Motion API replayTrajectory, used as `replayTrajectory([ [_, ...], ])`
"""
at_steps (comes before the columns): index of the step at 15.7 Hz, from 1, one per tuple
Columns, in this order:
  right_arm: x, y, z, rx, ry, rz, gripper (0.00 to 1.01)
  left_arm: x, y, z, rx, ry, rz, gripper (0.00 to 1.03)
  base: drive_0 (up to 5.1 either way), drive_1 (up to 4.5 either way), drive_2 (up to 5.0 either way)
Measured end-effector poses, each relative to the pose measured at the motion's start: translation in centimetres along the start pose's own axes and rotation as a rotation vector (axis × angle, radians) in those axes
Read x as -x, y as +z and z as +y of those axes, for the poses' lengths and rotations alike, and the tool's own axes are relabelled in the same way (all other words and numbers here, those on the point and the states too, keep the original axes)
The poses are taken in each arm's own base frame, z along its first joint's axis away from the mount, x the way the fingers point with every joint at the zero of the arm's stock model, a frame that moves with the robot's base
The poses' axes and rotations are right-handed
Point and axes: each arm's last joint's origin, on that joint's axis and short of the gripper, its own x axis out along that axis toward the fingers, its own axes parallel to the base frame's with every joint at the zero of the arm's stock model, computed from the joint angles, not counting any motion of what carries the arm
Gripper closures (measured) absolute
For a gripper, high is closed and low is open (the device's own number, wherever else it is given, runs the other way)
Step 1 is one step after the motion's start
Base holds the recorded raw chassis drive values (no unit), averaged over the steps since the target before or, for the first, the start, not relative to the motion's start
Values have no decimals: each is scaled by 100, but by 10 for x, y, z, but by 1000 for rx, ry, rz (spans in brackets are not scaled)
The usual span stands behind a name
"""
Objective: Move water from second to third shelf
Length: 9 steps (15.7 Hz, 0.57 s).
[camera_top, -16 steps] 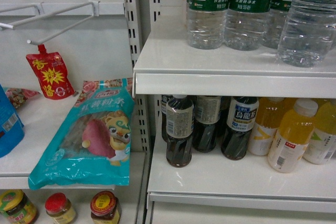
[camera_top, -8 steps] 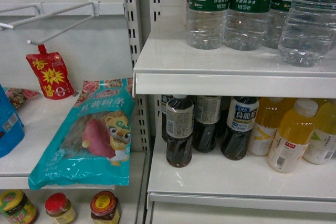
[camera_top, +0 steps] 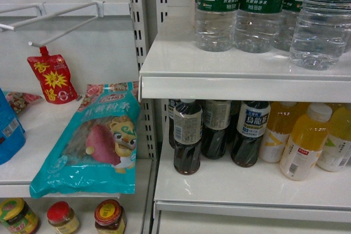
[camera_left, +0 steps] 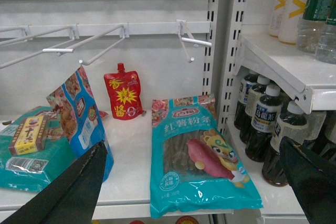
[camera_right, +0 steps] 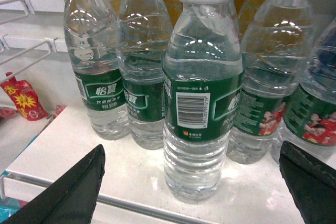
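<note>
We have just set the bottle down and backed off: our right gripper (camera_right: 191,182) hangs in front of the water bottles with its fingers spread wide apart and nothing between them, lined up on the front water bottle (camera_right: 202,93), which stands nearest the front edge of the upper shelf (camera_right: 131,182) on the right bay. Next, we judge, the gripper must draw further away with its fingers open, leaving the bottle where it stands on the upper shelf. Other water bottles (camera_right: 97,61) stand just behind and beside it, close enough that a wide finger could knock one. The shelf below (camera_top: 230,184) is already crowded along its back with dark tea bottles (camera_top: 187,135) and orange drinks (camera_top: 304,143), leaving only the front strip free. Our left gripper (camera_left: 191,182) is also spread open, idle over the snack bag (camera_left: 197,153) on the left bay.
</note>
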Motion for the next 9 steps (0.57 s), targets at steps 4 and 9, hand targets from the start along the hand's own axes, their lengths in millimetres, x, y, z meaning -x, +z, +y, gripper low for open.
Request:
replayTrajectory([
  [4, 60, -17, -14, -33, -8, -101, 3, 0, 0, 0, 0, 0, 0, 5, 0, 0, 0],
  [9, 90, -97, -23, -15, -212, -137, 56, 0, 0, 0, 0, 0, 0, 5, 0, 0, 0],
])
